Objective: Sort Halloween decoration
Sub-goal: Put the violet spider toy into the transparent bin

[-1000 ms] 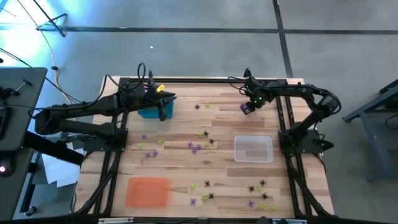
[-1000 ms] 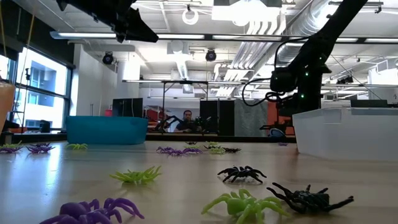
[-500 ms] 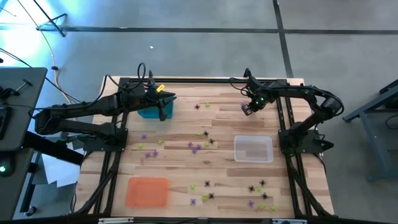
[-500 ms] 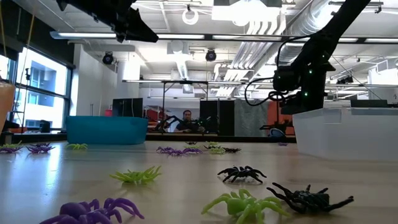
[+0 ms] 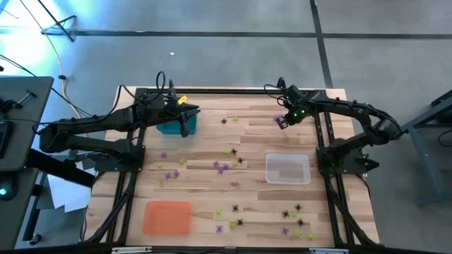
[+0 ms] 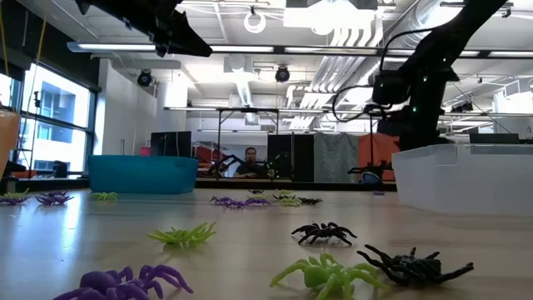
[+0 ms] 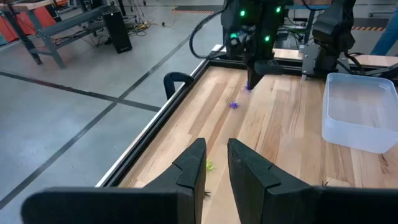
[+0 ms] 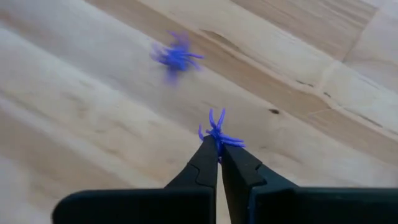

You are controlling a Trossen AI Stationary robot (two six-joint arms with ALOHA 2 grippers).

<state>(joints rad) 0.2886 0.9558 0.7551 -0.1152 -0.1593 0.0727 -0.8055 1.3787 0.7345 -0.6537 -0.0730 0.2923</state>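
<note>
— Where's the right gripper (image 8: 218, 148) now?

— Up at the far edge of the table (image 5: 205, 152), above the wood. Its fingers are pinched together on a purple spider (image 8: 217, 132), and a second purple spider (image 8: 175, 56) lies on the boards just beyond it.

— And the left gripper (image 7: 216, 163)?

— Over the teal tray (image 5: 167, 127), fingers nearly together with a thin gap, nothing between them.

— The rest of the pieces?

— Scattered spiders (image 5: 228, 161) in black, yellow-green and purple across the middle and near edge, between the clear tray (image 5: 287, 168) and the orange tray (image 5: 167, 217).
</note>
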